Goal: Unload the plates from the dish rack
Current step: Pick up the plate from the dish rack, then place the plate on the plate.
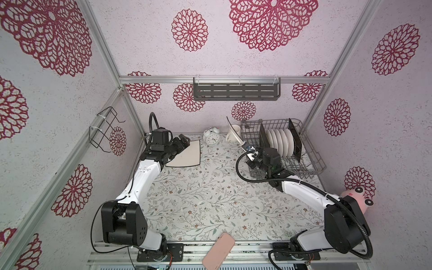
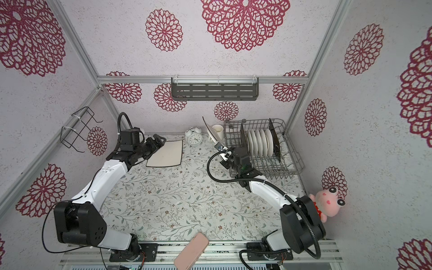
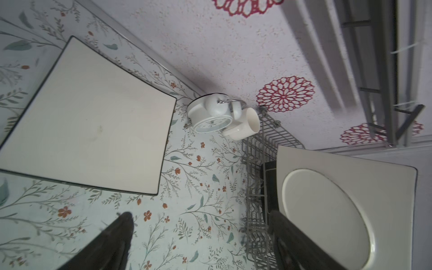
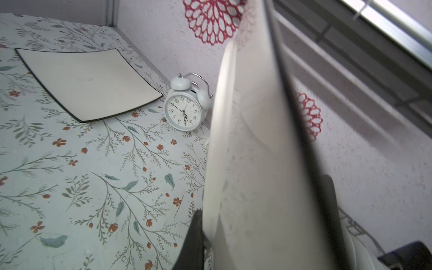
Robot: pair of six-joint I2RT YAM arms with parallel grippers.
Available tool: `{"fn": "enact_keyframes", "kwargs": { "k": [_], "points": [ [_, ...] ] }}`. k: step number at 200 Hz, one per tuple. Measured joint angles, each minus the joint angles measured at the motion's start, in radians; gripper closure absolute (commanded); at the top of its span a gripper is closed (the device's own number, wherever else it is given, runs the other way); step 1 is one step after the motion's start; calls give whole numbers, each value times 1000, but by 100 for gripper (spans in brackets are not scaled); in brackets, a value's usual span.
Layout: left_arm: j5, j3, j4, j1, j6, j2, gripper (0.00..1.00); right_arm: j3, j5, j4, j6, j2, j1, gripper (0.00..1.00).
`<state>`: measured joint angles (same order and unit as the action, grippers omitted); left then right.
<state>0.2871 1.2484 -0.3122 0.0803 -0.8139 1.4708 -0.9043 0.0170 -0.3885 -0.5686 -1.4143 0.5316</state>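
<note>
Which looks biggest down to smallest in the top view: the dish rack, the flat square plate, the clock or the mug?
1. dish rack
2. flat square plate
3. alarm clock
4. mug, close to the clock; the held plate hides part of it, so this order is unsure.

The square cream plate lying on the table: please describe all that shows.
The square cream plate looks ceramic, with a thin black edge. It lies flat, face up, empty, on the flowered table cover, near the white alarm clock without touching it. The left gripper, jaws open, is close by, not holding it.
</note>
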Motion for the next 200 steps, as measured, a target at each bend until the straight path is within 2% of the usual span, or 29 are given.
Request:
{"fn": "enact_keyframes", "kwargs": {
  "k": [45, 93, 117, 148, 200],
  "points": [
    [114, -88, 126, -13, -100, -165, 5, -2, 66, -49, -206, -19, 105, 100],
    [120, -257, 187, 48, -218, -343, 4, -39, 132, -138, -345, -134, 144, 100],
    [79, -319, 180, 100, -266, -403, 4, -74, 160, -198, -386, -215, 145, 100],
    [13, -333, 156, 149, -290, -459, 5, -119, 203, -301, -406, -315, 146, 100],
    [-96, -424, 215, 203, -383, -441, 7, -191, 282, -422, -488, -425, 171, 100]
  ]
}}
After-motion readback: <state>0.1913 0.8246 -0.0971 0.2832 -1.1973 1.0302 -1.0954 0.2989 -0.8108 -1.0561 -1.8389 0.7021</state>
